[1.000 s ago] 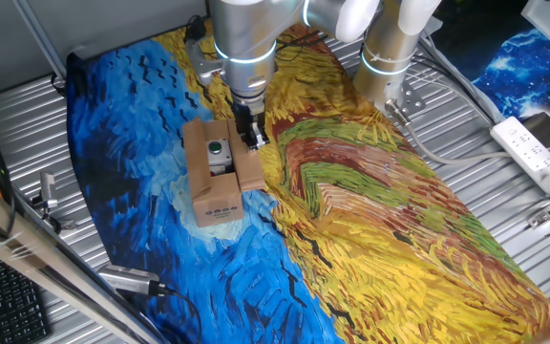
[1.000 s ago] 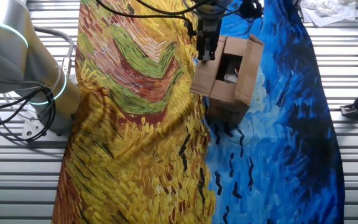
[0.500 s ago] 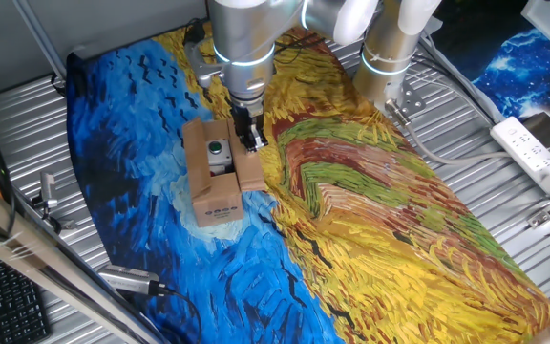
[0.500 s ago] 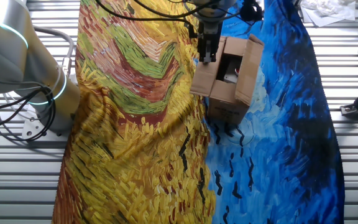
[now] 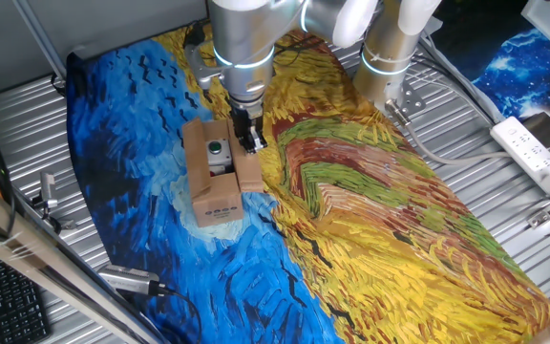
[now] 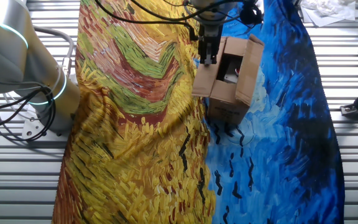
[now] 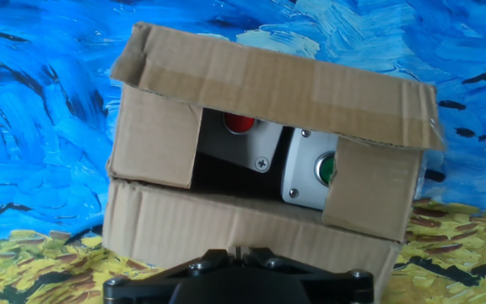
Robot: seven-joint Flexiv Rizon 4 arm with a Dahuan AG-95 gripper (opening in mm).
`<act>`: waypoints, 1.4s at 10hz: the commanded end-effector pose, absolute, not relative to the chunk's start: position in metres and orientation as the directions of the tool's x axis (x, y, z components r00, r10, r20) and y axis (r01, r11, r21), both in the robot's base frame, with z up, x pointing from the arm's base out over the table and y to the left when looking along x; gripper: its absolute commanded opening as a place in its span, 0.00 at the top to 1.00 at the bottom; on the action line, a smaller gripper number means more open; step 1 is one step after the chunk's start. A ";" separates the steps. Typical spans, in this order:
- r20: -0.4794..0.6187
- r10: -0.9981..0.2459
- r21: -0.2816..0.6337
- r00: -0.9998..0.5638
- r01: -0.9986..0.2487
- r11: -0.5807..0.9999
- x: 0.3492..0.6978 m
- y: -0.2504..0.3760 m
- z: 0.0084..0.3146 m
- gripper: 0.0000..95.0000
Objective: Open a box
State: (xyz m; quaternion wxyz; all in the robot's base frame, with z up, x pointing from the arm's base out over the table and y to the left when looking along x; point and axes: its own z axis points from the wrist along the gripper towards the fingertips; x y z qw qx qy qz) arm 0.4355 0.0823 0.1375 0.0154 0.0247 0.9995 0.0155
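Note:
The brown cardboard box (image 5: pixel 216 199) stands on the painted cloth with its long flaps spread open; black marks show on its end face. It also shows in the other fixed view (image 6: pixel 229 106). Inside, in the hand view, are grey switch units with a red button (image 7: pixel 240 123) and a green button (image 7: pixel 328 169). My gripper (image 5: pixel 251 141) points down at the free edge of the flap on the yellow side (image 7: pixel 251 226). Its fingers are together on that edge, as the other fixed view (image 6: pixel 207 59) and the hand view (image 7: pixel 241 250) show. The far flap (image 7: pixel 285 84) stands up behind the opening.
The arm's silver base (image 6: pixel 36 81) stands at the cloth's yellow side. A white power strip (image 5: pixel 533 153) lies on the ribbed metal table. A keyboard (image 5: pixel 8 306) and a metal tool (image 5: pixel 132 280) sit near the blue side.
My gripper has shifted very slightly along the flap's edge and stays shut. The box has not moved.

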 end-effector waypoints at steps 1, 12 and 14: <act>-0.035 0.047 0.030 -0.998 0.046 0.998 0.437 0.081 0.134 1.00; -0.048 0.037 0.021 -0.998 0.036 0.999 0.445 0.079 0.122 1.00; -0.049 0.036 0.020 -0.998 0.035 0.999 0.446 0.079 0.121 1.00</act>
